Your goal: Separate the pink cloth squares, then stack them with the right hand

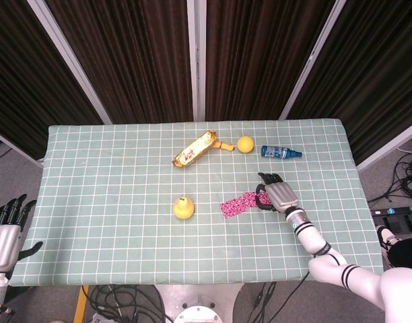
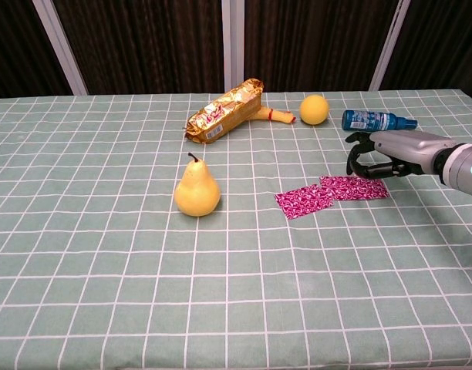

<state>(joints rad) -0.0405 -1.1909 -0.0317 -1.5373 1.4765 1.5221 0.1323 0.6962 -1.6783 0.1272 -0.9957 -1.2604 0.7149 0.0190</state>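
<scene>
Two pink patterned cloth squares lie flat side by side near the table's middle right, meeting along their short edges. The left square [image 1: 231, 208] [image 2: 304, 201] is nearer the pear. Just behind the far right edge of the right square [image 1: 249, 199] [image 2: 354, 187] is my right hand [image 1: 277, 195] [image 2: 382, 154], fingers bent like a claw with nothing in them. I cannot tell whether its fingertips touch that cloth. My left hand [image 1: 4, 232] hangs off the table's near left corner, fingers spread and empty.
A yellow pear [image 1: 183, 207] [image 2: 197, 191] stands left of the cloths. At the back lie a gold snack packet [image 1: 194, 149] [image 2: 224, 110], a yellow ball [image 1: 245, 144] [image 2: 314, 109] and a blue bottle [image 1: 280, 153] [image 2: 377, 120], the bottle close behind my right hand.
</scene>
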